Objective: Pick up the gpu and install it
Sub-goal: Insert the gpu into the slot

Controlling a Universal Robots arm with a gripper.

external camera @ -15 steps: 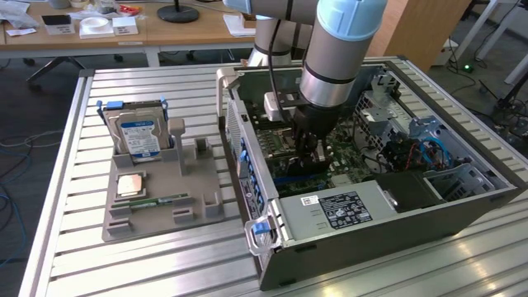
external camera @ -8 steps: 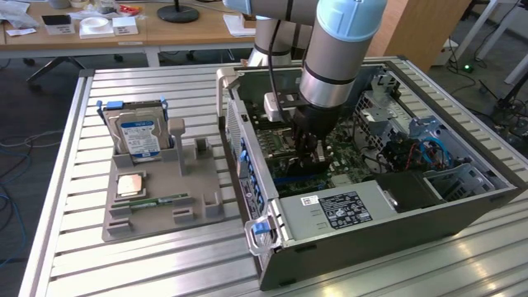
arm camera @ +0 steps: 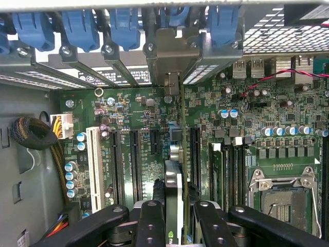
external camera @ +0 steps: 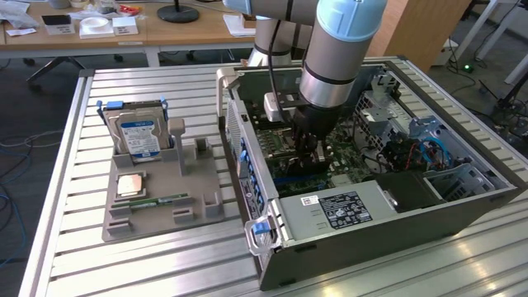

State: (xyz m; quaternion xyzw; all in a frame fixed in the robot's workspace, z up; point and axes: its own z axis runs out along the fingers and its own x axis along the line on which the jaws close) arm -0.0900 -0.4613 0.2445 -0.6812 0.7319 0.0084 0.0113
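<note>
One gpu [arm camera: 174, 175] stands on edge, clamped in the gripper [arm camera: 178, 226], bracket toward the rear slots [arm camera: 77, 64], lined up over the motherboard [arm camera: 247, 128] for seating. Exterior view: tray [external camera: 165, 198] at 9 o'clock of case [external camera: 355, 260].

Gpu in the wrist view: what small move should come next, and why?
Probably a slow, straight press toward the motherboard. The gripper holds the gpu edge-on, parallel to the black slots, its bracket by the blue latches; whether it is seated I cannot tell.
</note>
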